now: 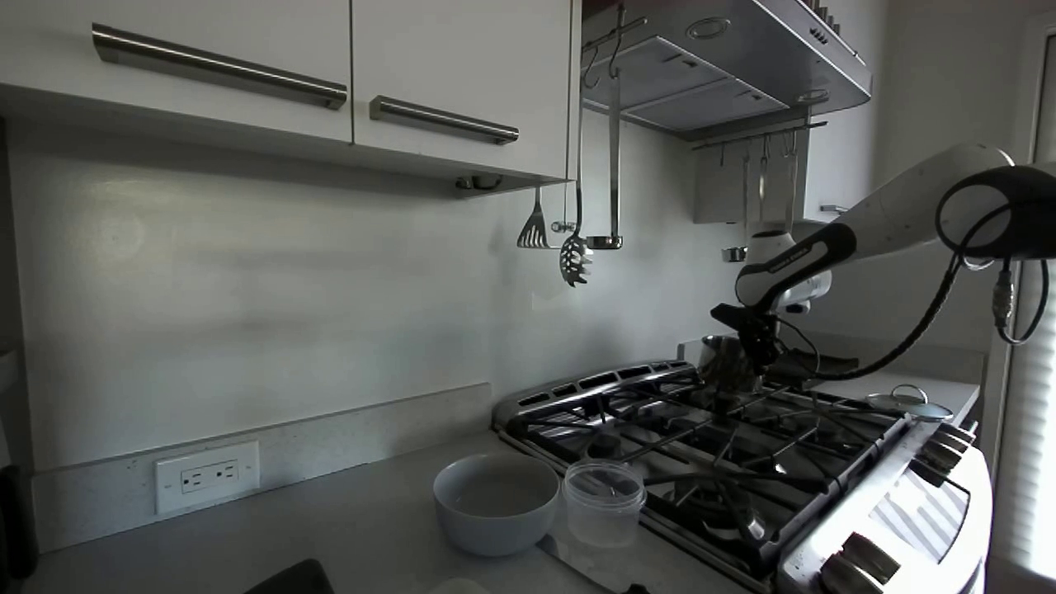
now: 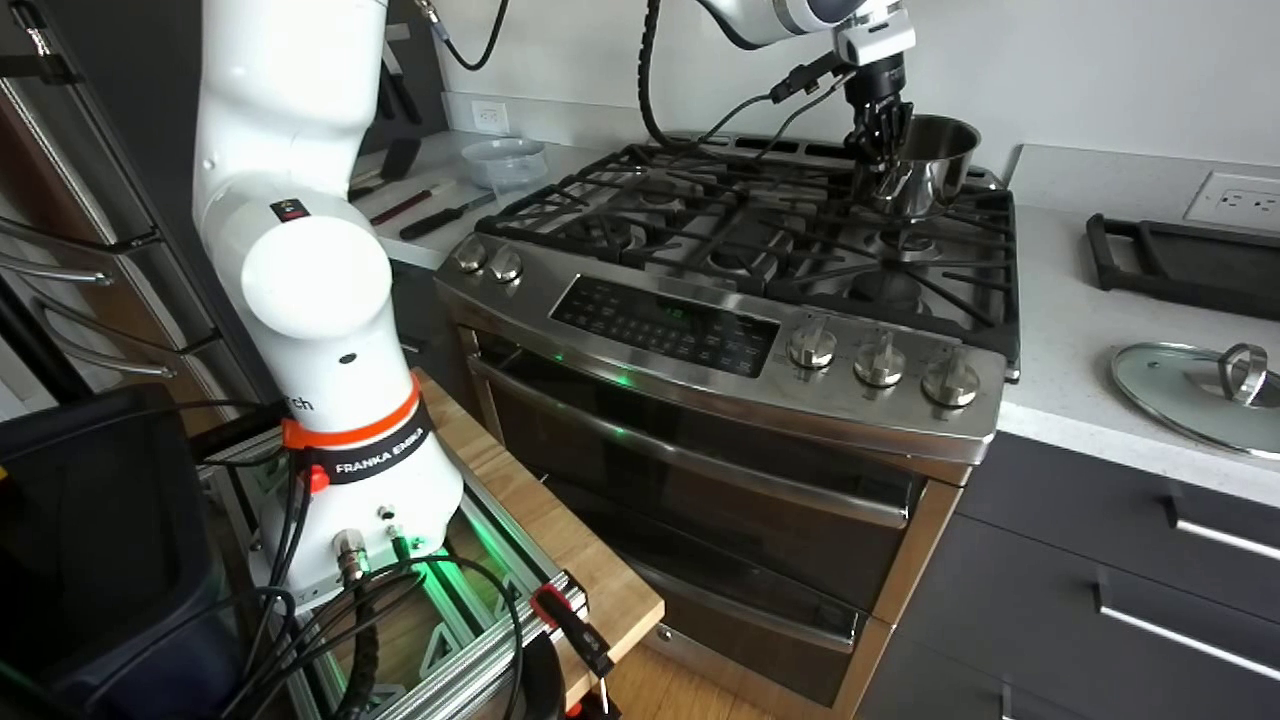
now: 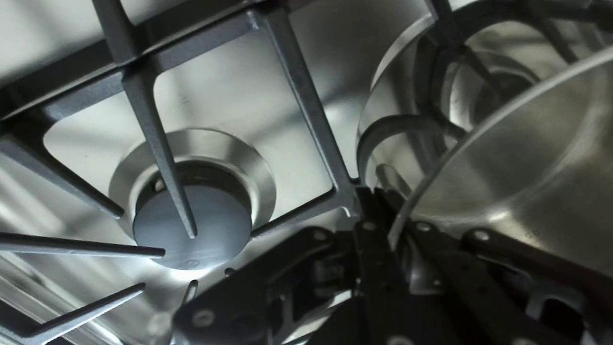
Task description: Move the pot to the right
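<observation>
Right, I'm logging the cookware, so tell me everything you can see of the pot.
The pot is cylindrical, in shiny, silver-grey metal that looks like steel, with a thin rim and an open, uncovered top. It is upright over the back of the stove; whether it rests or hangs is unclear. The gripper looks shut across its wall, near the rim.

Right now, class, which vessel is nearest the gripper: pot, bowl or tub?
The pot: the gripper holds it, while the bowl and tub stand away from it on the counter.
</observation>
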